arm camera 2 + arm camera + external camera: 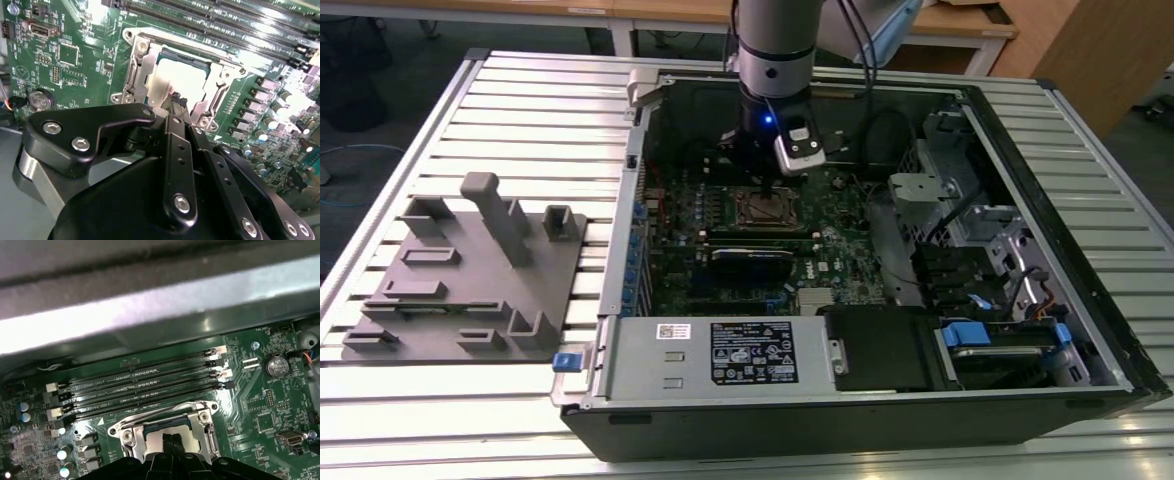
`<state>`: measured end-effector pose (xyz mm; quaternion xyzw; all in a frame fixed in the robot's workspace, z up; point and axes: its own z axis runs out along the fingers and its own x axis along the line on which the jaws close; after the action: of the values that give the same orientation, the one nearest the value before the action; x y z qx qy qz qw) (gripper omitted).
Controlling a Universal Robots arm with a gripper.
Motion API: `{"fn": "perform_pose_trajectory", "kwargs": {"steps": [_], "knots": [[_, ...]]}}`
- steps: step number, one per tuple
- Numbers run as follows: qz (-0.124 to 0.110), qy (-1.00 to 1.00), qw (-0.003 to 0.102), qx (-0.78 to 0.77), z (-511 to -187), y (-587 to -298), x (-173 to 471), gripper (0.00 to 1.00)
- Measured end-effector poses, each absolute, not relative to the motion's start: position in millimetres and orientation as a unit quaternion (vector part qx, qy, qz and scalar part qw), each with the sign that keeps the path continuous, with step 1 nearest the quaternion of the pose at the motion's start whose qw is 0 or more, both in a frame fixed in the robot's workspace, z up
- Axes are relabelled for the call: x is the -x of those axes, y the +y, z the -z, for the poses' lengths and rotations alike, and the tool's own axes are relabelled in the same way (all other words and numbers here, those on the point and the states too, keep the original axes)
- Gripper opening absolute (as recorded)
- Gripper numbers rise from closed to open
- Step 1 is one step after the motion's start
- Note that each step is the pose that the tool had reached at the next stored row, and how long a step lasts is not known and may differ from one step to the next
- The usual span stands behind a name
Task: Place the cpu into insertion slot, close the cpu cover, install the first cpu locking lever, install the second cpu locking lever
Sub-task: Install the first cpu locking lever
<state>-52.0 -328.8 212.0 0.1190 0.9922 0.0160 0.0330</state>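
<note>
cpu (pixel 182 82): seated flat in the insertion slot (pixel 150 45), its pale metal top showing through the frame, directly under the pincer's tips.
Pincer (pixel 175 102): fingertips pressed close together with nothing visibly between them, poised at the chip's near edge; whether they touch the chip I cannot tell, glare hides the contact.
cpu cover (pixel 165 422): seemingly lying down around the chip, framing the point where the tips meet.
Step in hand: judged as placing done, cover closing or the first lever under way.
Next move calls for: a small, precise sideways reach from the tips to a lever, with firm downward pressure.
</note>
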Motion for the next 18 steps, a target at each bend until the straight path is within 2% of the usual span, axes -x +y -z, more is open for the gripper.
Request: {"fn": "perform_pose_trajectory", "kwargs": {"steps": [16, 18], "knots": [[-0.018, 0.997, 0.032, -0.074, -210.0, -338.3, 52.0, 0.11], [-0.028, 0.996, 0.031, -0.074, -210.0, -339.4, 52.0, 0.11]]}}
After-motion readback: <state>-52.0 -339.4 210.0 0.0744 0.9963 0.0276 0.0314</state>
